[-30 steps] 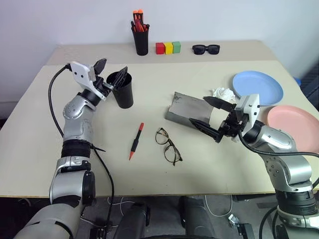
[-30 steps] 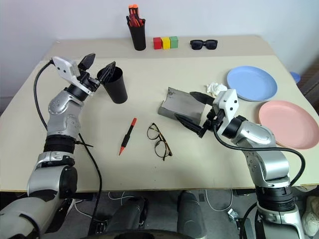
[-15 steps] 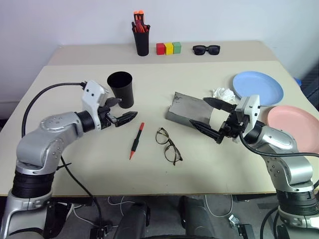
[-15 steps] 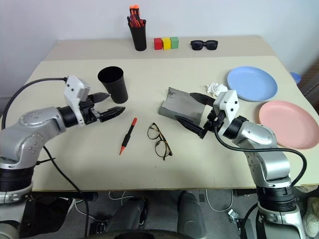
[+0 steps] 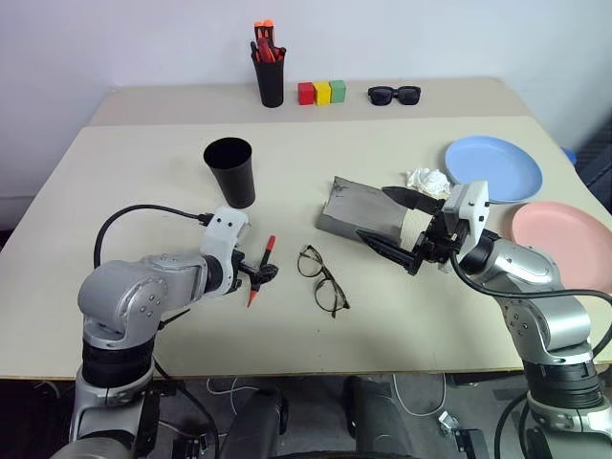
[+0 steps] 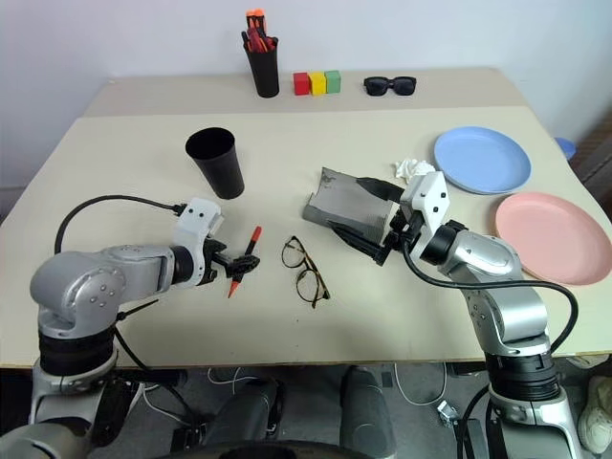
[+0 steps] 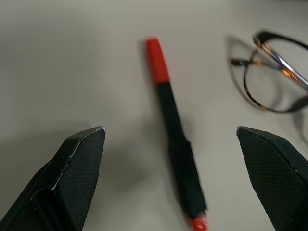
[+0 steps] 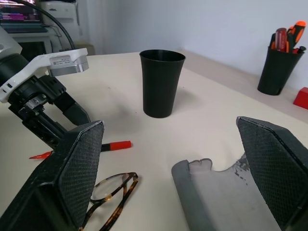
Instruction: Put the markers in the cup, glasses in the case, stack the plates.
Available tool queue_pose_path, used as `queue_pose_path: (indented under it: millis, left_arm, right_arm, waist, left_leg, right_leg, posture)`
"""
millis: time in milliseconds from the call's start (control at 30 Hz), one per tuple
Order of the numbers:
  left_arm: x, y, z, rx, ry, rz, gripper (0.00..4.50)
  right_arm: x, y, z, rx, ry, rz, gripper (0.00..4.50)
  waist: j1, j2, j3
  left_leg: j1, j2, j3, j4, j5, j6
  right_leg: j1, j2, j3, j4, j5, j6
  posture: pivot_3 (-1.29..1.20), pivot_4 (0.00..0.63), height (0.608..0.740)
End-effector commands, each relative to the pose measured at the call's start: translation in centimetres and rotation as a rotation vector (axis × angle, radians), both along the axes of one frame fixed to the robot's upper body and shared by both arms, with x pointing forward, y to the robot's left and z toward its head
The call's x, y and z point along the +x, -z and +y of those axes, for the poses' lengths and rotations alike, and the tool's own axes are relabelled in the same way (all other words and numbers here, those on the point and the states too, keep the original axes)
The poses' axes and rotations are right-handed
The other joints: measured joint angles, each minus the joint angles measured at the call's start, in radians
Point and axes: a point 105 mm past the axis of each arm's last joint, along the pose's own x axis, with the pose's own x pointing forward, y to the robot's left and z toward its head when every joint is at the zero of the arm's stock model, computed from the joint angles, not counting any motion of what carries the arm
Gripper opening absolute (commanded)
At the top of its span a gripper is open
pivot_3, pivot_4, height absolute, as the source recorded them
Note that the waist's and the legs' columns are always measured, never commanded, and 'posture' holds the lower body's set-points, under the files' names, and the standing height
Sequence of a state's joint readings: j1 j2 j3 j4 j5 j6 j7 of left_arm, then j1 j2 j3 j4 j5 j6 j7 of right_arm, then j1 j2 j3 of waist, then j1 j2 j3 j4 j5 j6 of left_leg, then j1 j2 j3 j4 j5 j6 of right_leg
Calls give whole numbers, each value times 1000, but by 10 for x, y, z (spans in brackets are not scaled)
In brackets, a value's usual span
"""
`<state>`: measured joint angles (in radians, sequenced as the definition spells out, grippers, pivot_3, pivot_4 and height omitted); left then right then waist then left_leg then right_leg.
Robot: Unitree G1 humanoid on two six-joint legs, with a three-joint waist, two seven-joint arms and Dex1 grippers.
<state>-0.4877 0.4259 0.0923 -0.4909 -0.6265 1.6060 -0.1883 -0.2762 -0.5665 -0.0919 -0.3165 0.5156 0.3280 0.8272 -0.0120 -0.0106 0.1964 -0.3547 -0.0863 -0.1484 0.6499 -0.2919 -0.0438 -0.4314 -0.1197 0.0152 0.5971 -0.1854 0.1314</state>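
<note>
A red marker with a black middle (image 7: 166, 103) lies flat on the table, and my left gripper (image 7: 169, 131) hovers just over it, open, one finger on each side, pointing downward. The black cup (image 5: 230, 172) stands upright behind them. To the right of the marker lie the tortoiseshell-rimmed glasses (image 5: 322, 279), folded. The grey case (image 5: 356, 208) lies open beyond the glasses. Over its right end my right gripper (image 5: 373, 211) hangs open and level, holding nothing. The light blue plate (image 5: 493, 168) and the pink plate (image 5: 562, 232) lie side by side at the far right.
A black pen pot (image 5: 271, 81) with orange-capped pens, three coloured blocks (image 5: 322, 92) and black sunglasses (image 5: 394, 94) line the back edge. A crumpled white tissue (image 5: 427, 181) lies between the case and the blue plate.
My left arm swung down and back from the cup's rim to the red marker, its gripper tipping downward and staying open. The right arm kept still.
</note>
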Motion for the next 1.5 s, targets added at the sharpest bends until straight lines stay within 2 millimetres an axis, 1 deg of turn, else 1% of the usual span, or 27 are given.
queue_pose_path:
  millis: [33, 100, 233, 467, 567, 667, 733, 767, 800, 900, 1000, 1200, 1267, 1400, 1500]
  left_arm:
    - [7, -4, -1, -19, -19, 3, 4478]
    - [10, -4, -7, -43, -15, 15, 4478]
    - [5, -2, -16, -35, 51, 44, 4478]
    - [-1, 0, -9, -8, 82, 77, 4478]
    - [-5, 3, -7, -1, 89, 95, 3670]
    - [-7, 5, -5, -1, 84, 110, 2199]
    - [-9, 5, -4, 6, 89, 118, 1079]
    - [-9, 5, -3, 13, 86, 118, 624]
    - [-8, 6, -1, 19, 78, 119, 73]
    - [-4, 4, 1, 30, 48, 104, 27]
    - [3, -3, 6, 54, 5, 59, 27]
    - [33, -36, 20, 77, -103, -117, 27]
    - [35, -38, 21, 88, -91, -120, 27]
    - [32, -34, 18, 94, -54, -109, 27]
    - [24, -37, 11, 22, -28, -75, 877]
  right_arm:
    - [-4, -9, -3, 4, 11, -47, 4500]
    - [-3, -8, -3, 1, 16, -47, 4500]
    - [-1, -10, -5, 1, 22, -54, 4500]
    - [0, -9, -6, -1, 31, -54, 4500]
    - [1, -9, -7, -2, 34, -55, 4500]
    - [2, -10, -8, -5, 37, -56, 4500]
    - [2, -9, -8, -6, 39, -56, 4500]
    - [2, -9, -8, -7, 40, -56, 4500]
    - [2, -9, -8, -8, 40, -56, 4500]
    - [3, -10, -8, -7, 42, -58, 4500]
    - [3, -11, -8, -8, 45, -62, 4500]
    - [2, -10, -10, -6, 46, -57, 4500]
    - [3, -11, -10, -6, 45, -58, 4500]
    - [4, -10, -8, -3, 42, -59, 4500]
    - [2, -8, -7, -7, 38, -54, 4500]
  waist:
    - [0, 0, 0]
    - [1, 0, 0]
    - [-1, 0, 0]
    - [0, 0, 0]
    - [1, 0, 0]
    - [1, 0, 0]
    - [0, 0, 0]
    - [0, 0, 0]
    - [1, 0, 0]
    - [1, 0, -1]
    - [3, 0, -1]
    - [2, 0, -1]
    - [1, 0, -1]
    - [-1, 0, -1]
    - [0, 0, -1]
  left_leg:
    - [0, 0, 0, 0, 0, 0]
    - [0, 0, 0, 0, 0, 0]
    - [0, 0, 1, 0, 0, 0]
    - [0, 0, 2, 0, 0, 0]
    - [0, 0, 2, 0, 0, 0]
    - [0, 0, 2, 0, 0, 0]
    - [0, 0, 2, 0, 0, 0]
    - [0, 0, 2, 0, 0, 0]
    - [0, 0, 2, 0, 0, 0]
    - [0, 0, 3, 0, 0, 0]
    - [0, 0, 3, 0, 0, 0]
    - [0, 0, 3, 0, 0, 0]
    - [0, 0, 3, 0, 0, 0]
    - [0, 0, 4, 0, 0, 0]
    - [-1, 0, 4, 0, 0, 0]
  right_leg:
    - [0, 0, 0, 0, 0, 0]
    - [0, 0, 0, 0, 0, 0]
    - [0, 0, 1, 0, 0, 0]
    - [-1, 0, 2, 0, 0, 0]
    - [-1, 0, 2, 0, 0, 0]
    - [-1, 0, 2, 0, 0, 0]
    - [-1, 0, 2, 0, 0, 0]
    - [-1, 0, 2, 0, 0, 0]
    - [-1, 0, 2, 0, 0, 0]
    - [-1, 0, 3, 0, 0, 0]
    - [-1, 0, 3, 0, 0, 0]
    - [-1, 0, 3, 0, 0, 0]
    - [-1, 0, 3, 0, 0, 0]
    - [-2, 0, 4, -1, 0, 0]
    - [-2, 0, 4, -1, 0, 0]
  posture:
    - [0, 150, 740]
    - [0, 150, 740]
    - [0, 150, 740]
    - [0, 150, 740]
    - [0, 150, 740]
    - [0, 150, 740]
    - [0, 150, 740]
    - [0, 150, 740]
    - [0, 150, 740]
    - [0, 150, 740]
    - [0, 150, 740]
    - [0, 150, 740]
    - [0, 150, 740]
    - [0, 150, 740]
    - [0, 150, 740]
